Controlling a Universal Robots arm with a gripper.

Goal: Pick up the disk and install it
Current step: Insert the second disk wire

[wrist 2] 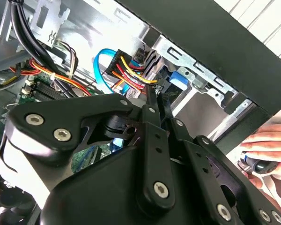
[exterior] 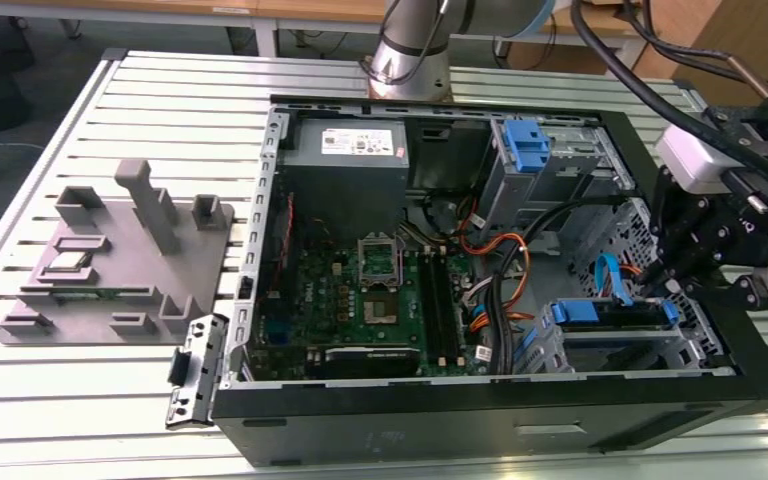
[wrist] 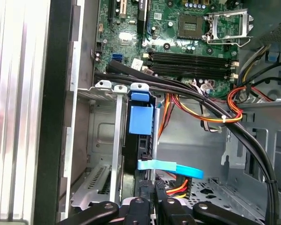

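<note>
Black and bulky, the claw (exterior: 688, 268) hangs over the computer case (exterior: 491, 420) on the exterior view's right, with its tips reaching down inside the case. In the second wrist view the two fingers (wrist 2: 152, 117) lie pressed close together with nothing between them. Their tips point at a bunch of red and yellow wires (wrist 2: 131, 75) and a curved blue cable (wrist 2: 100, 65).

The disk (exterior: 607, 322) sits in a metal cage (exterior: 684, 350) in the corner of the case, just below the claw. Its blue plastic end shows in the exterior view. In the first wrist view the disk (wrist: 139, 140) stands on its edge in a slot of the cage, with a blue tab (wrist: 140, 119) on its end. A flat blue cable (wrist: 171, 168) lies across it, near the finger tips at the edge of that picture. The claw is close to the disk, but I cannot tell if it touches it.

A green board (exterior: 357, 300) covers part of the floor of the case. A person's hand (wrist 2: 267, 150) rests outside the case in the second wrist view. A grey holder (exterior: 111, 260) sits on the table (exterior: 157, 90), close beside the case.
</note>
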